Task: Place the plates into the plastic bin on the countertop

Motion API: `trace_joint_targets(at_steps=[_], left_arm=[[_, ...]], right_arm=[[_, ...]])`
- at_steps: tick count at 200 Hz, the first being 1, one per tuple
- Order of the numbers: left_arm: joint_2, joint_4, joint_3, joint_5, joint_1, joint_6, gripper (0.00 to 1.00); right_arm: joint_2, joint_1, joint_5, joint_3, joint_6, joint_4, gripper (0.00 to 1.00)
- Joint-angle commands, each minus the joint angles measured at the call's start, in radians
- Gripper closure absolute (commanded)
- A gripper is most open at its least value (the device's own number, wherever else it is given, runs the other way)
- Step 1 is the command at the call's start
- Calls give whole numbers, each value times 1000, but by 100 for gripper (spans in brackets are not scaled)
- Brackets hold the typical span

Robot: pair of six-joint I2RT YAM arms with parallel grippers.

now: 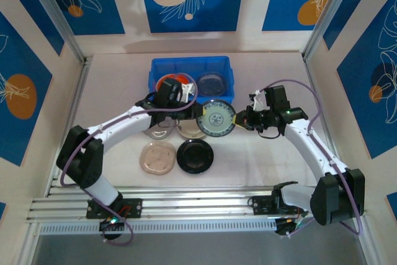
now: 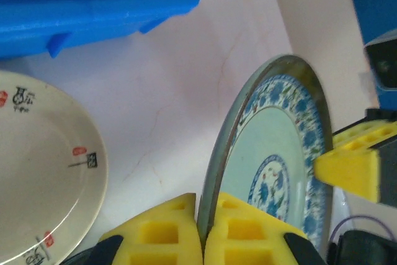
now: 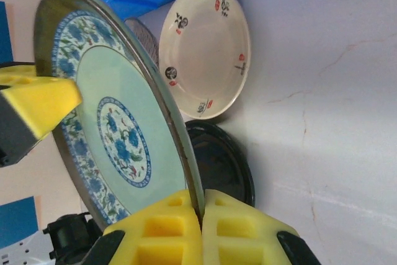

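The plastic bin holds two plates: an orange-red plate in its left half, partly hidden by the left arm's wrist, and a dark see-through plate in its right half. Whether anything is stacked under either one cannot be told.

Just in front of the bin's near wall, a blue-patterned plate is gripped on opposite edges by both tools. The left gripper has its yellow pads pinched on the rim nearest the bin's middle. The right gripper is clamped the same way on the rim out past the bin's right end. The wrist views show this plate tilted up on edge, clear of the countertop.

Four more plates lie on the countertop in front of the bin. A beige plate with small red and black marks and a clear grey plate sit closest, under the left arm. Further from the bin lie a pinkish plate and a glossy black plate, side by side. That makes seven plates counted: two in the bin, one held, four on the surface.
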Motion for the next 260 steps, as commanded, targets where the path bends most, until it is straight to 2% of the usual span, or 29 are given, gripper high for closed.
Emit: trace_joint_targets(at_steps=[1, 6, 33, 53, 58, 77, 83, 96, 102, 110, 118, 133, 144, 198, 229, 260], left_arm=[[-7, 76, -31, 61, -1, -39, 100], [-11, 95, -38, 72, -1, -50, 100], [-30, 182, -73, 135, 13, -115, 100], [-43, 238, -90, 170, 27, -160, 100], [-47, 239, -91, 174, 31, -163, 100], [-62, 211, -90, 165, 42, -154, 100], [-68, 208, -90, 166, 46, -151, 100], [-80, 180, -93, 154, 62, -140, 100], [-88, 160, -93, 143, 69, -133, 85], [-104, 139, -101, 126, 82, -125, 57], [-126, 117, -114, 103, 95, -115, 37], [-173, 72, -135, 54, 127, -88, 17], [-208, 32, -144, 30, 158, -66, 10], [-354, -150, -142, 2, 352, 47, 8], [-393, -225, -131, -25, 408, 119, 8], [-412, -211, -161, -13, 446, 111, 9]], right_arm=[[6, 21, -102, 61, 12, 86, 100], [9, 24, -98, 66, 16, 93, 98], [39, 30, -115, 93, 18, 137, 75], [70, 42, -122, 109, 14, 160, 70], [80, 44, -123, 114, 13, 163, 72], [110, 52, -115, 137, 18, 173, 89], [123, 56, -111, 146, 19, 179, 100], [153, 59, -93, 174, 30, 179, 100], [170, 60, -90, 191, 31, 178, 100], [193, 66, -78, 222, 30, 172, 100], [217, 77, -55, 260, 25, 161, 100], [274, 98, -9, 341, 9, 131, 100], [322, 109, 27, 407, 7, 108, 100], [618, 148, 97, 771, 2, 34, 100], [817, 173, 110, 1010, -27, -46, 100], [1004, 202, 139, 1235, -47, -128, 100]])
